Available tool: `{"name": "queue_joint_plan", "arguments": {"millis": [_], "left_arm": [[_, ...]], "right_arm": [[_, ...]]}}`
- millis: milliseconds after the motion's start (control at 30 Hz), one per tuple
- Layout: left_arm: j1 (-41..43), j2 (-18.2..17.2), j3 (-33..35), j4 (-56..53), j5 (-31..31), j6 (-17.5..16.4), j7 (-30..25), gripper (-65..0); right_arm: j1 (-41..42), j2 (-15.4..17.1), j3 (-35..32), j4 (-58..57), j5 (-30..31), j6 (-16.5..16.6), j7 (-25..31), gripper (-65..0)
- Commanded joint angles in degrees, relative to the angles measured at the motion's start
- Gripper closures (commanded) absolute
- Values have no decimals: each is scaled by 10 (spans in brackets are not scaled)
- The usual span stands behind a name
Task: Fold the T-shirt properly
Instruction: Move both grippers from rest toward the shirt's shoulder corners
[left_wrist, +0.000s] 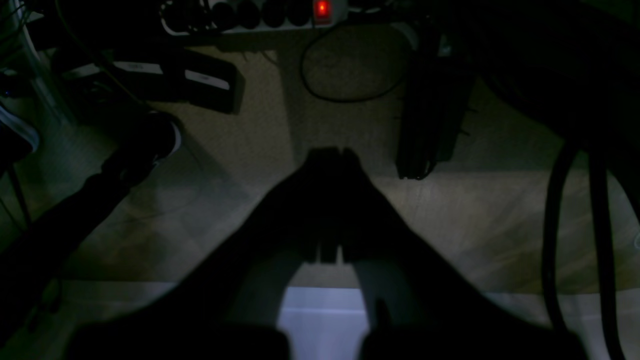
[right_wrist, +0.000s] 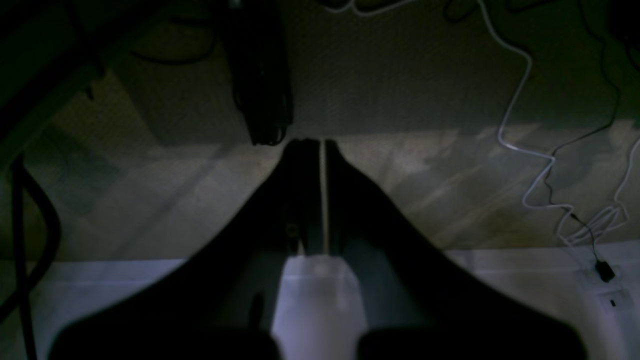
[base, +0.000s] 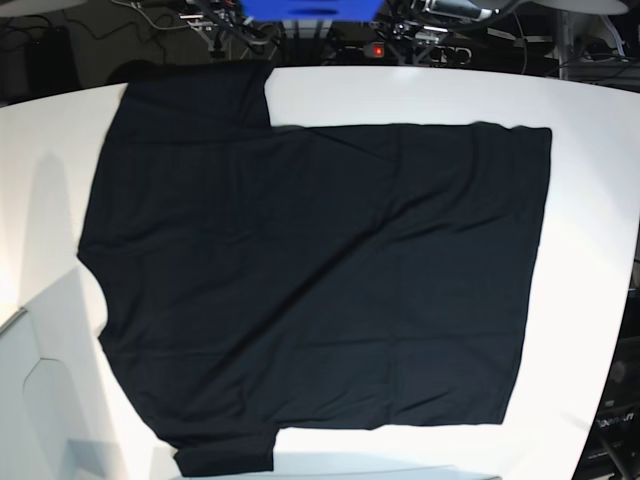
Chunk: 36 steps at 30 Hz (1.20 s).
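T-shirt (base: 320, 290) lies flat on my table (base: 590, 200), out of both wrist views; left gripper (left_wrist: 332, 152) and right gripper (right_wrist: 314, 145) closed, empty.

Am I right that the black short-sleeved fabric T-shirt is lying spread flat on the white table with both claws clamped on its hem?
Not quite. The black short-sleeved fabric T-shirt does lie spread flat on the white table, but neither claw holds it. The wrist views show the left claw and right claw shut on nothing, over the floor beyond the table edge.
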Motion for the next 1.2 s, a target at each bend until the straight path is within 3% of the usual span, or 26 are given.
{"name": "queue_joint_plan", "arguments": {"millis": [0,600,767,933,1167], "left_arm": [[1,-3,-1,2,-1,4,0,0],[1,-2,-1,2,-1,4,0,0],[24,-4,-1,10,-1,3,-3,0],[141,-25,-1,167,-2,2,-52,0],[334,-64,-1,456,-2,3,-59,0]], "right_arm": [[-2,0,-1,1,2,15,-2,0],[-2,0,-4,1,2,15,-1,0],[-40,0,-4,43,2,15,0,0],[-154,0,-4,212,2,15,-6,0],[-329,3,-6,470,1,15,-6,0]]}}
